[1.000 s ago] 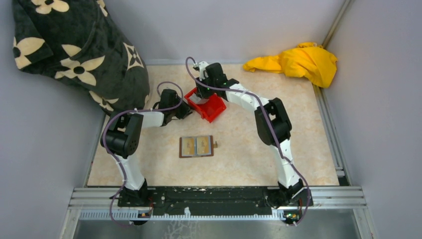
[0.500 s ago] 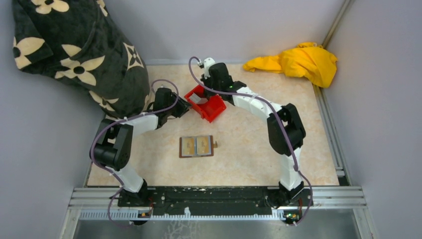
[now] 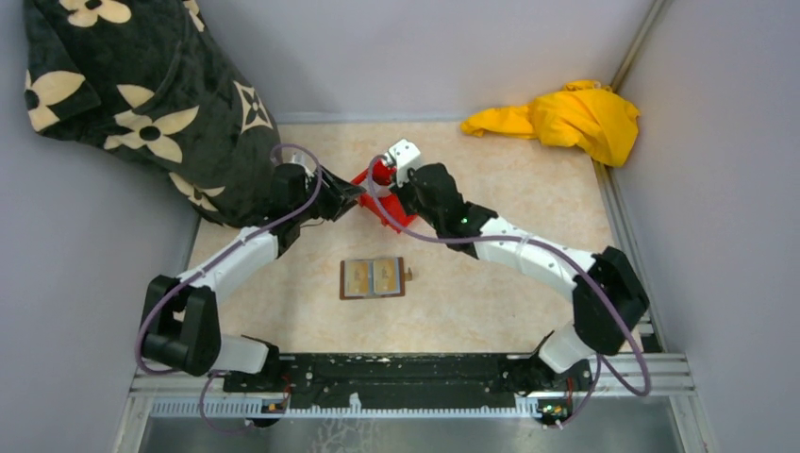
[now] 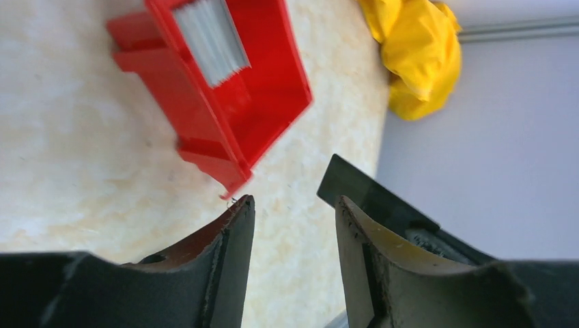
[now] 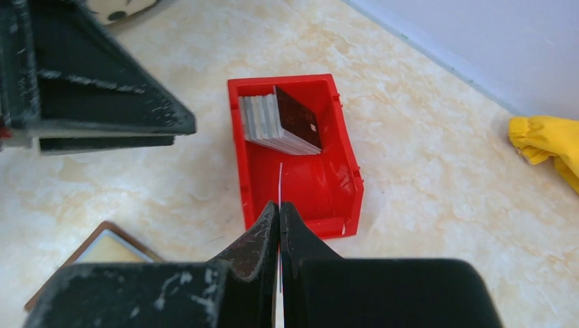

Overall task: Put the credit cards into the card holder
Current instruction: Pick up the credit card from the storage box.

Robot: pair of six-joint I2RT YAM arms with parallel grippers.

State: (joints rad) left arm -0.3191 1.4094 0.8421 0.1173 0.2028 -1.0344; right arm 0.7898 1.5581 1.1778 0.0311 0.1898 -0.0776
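Note:
The credit cards (image 5: 270,123) stand stacked at the far end of a red bin (image 5: 341,205), with a dark one (image 5: 298,117) at the front of the stack. My right gripper (image 5: 279,205) hovers above the bin's near wall, shut on one thin pale card (image 5: 280,179) seen edge-on. My left gripper (image 4: 293,201) is open and empty, its left fingertip just off the bin's corner (image 4: 232,181). The brown card holder (image 3: 373,277) lies open and flat on the table, nearer the arm bases than the bin (image 3: 401,219).
A yellow cloth (image 3: 566,118) lies bunched at the back right corner. A black flower-patterned blanket (image 3: 141,104) fills the back left. Grey walls close the table on three sides. The left gripper's black body (image 5: 102,116) hangs close beside the bin.
My right gripper has shut on a card and drawn back over the bin, its elbow swinging right. The left jaws have opened wider and the left arm has stretched out.

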